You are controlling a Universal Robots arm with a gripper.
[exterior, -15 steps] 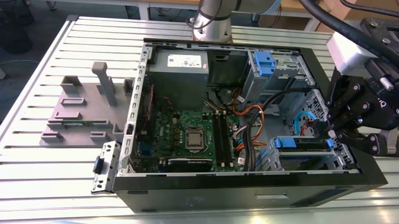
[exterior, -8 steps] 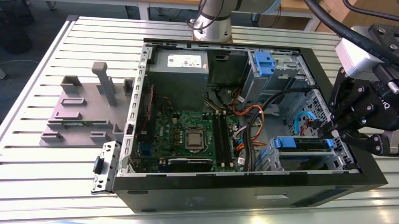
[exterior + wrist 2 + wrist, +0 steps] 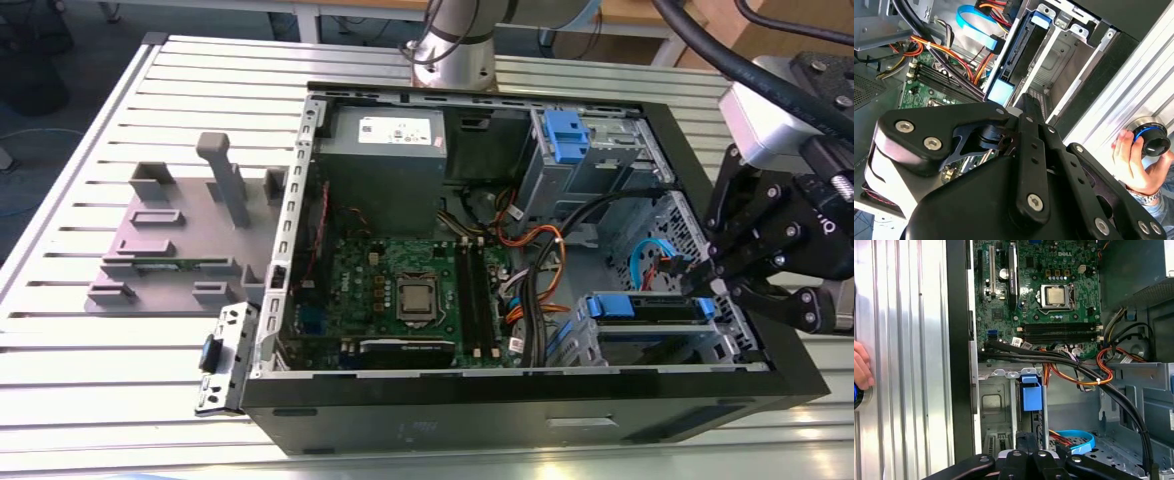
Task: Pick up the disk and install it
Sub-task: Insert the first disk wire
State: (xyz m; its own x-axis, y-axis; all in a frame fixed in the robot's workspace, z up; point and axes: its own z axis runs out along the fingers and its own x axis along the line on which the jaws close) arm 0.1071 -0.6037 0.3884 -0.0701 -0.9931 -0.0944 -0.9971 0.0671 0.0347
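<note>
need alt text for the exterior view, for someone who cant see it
An open computer case lies on a slatted metal table, its green motherboard exposed. The robot's black tool hangs over the case's edge on the exterior view's right, beside a blue-tabbed disk sitting in a drive bay. A grey plastic stand sits outside the case.

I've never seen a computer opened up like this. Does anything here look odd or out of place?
One thing stands out: a person's hand rests on a round blue-ringed knob on the table beside the computer case, close to the working arm. Inside, loose cables drape over the green board, though nothing looks damaged.
</note>
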